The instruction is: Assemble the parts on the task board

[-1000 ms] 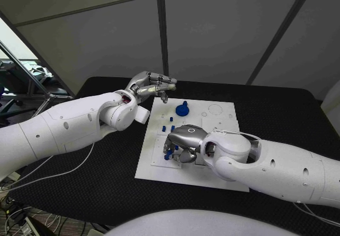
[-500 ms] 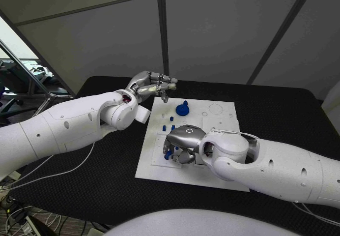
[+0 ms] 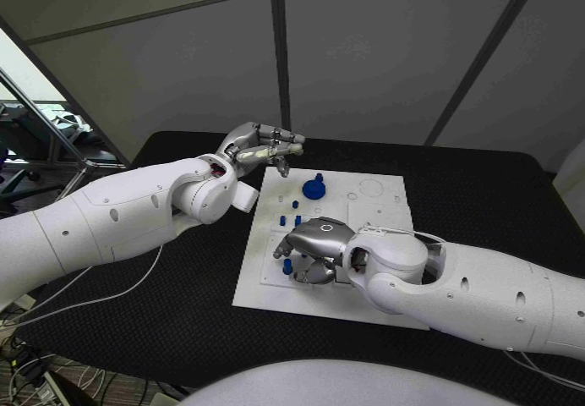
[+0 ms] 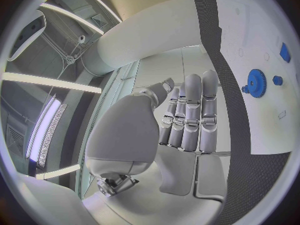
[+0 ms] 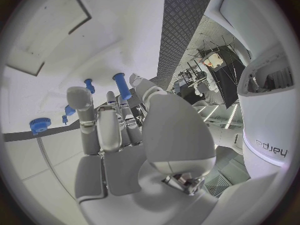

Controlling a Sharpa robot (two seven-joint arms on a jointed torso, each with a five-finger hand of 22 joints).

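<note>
Presently | my right hand (image 3: 314, 251) opens beside blue peg (image 5: 122, 86) over task board (image 3: 366, 203) | my left hand (image 3: 259, 145) beyond board's far corner, fingers together, empty

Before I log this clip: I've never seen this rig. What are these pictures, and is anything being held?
It is a two-armed robot with silver hands at a black table. One picture looks down from its head; the round ones come from cameras at each wrist. A white board lies on the table with small blue parts: a gear and pegs. The right hand is over the board, fingers at a blue peg but not gripping it. The left hand hangs beyond the board's far corner, holding nothing.
</note>
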